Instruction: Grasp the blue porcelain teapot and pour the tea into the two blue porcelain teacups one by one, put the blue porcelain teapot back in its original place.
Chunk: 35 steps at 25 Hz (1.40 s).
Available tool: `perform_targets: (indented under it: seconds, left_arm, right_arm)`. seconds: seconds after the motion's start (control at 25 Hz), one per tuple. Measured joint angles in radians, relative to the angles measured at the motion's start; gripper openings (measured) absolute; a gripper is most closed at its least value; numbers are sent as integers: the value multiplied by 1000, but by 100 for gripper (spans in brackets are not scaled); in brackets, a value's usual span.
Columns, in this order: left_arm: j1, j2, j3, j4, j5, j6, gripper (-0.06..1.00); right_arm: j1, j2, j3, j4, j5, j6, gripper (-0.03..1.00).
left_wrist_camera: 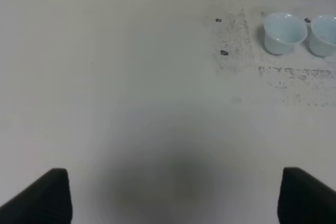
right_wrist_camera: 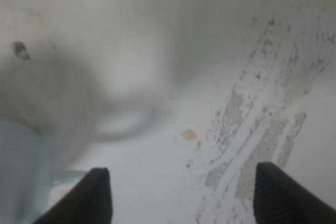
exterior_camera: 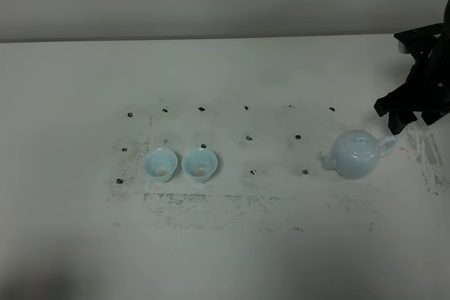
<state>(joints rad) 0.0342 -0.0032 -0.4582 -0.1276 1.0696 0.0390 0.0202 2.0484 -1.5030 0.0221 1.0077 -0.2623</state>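
The blue porcelain teapot (exterior_camera: 358, 154) stands upright on the table at the right, lid on, spout toward the cups and loop handle toward the right edge. The two blue porcelain teacups (exterior_camera: 160, 164) (exterior_camera: 200, 164) stand side by side at centre-left, both upright. My right gripper (exterior_camera: 391, 119) hovers just right of and behind the teapot's handle, jaws open and empty. In the right wrist view the teapot (right_wrist_camera: 18, 171) is a blurred pale-blue shape beside the open fingers (right_wrist_camera: 89, 198). My left gripper (left_wrist_camera: 178, 203) is open over bare table, with the teacups (left_wrist_camera: 284, 32) (left_wrist_camera: 323, 35) well ahead of it.
The white table (exterior_camera: 225, 258) carries a grid of small black marks (exterior_camera: 248, 138) and scuffed, worn patches (exterior_camera: 211, 201) around the cups and near the right edge. The left arm does not show in the high view.
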Motion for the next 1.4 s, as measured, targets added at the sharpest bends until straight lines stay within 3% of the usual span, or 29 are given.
perform_targets:
  seconds: [0.72,1.12,1.24,1.4]
  left_arm:
    - [0,0,0,0,0,0,76]
    - [0,0,0,0,0,0,76]
    - [0,0,0,0,0,0,76]
    - [0,0,0,0,0,0,76]
  right_arm:
    - [-1,0,2,37,144,1,55]
    - [0,-71,7,55,125,37,53]
    - [13,-200,88,48,124,73,52]
    - [36,-380,270,52,53,123,51]
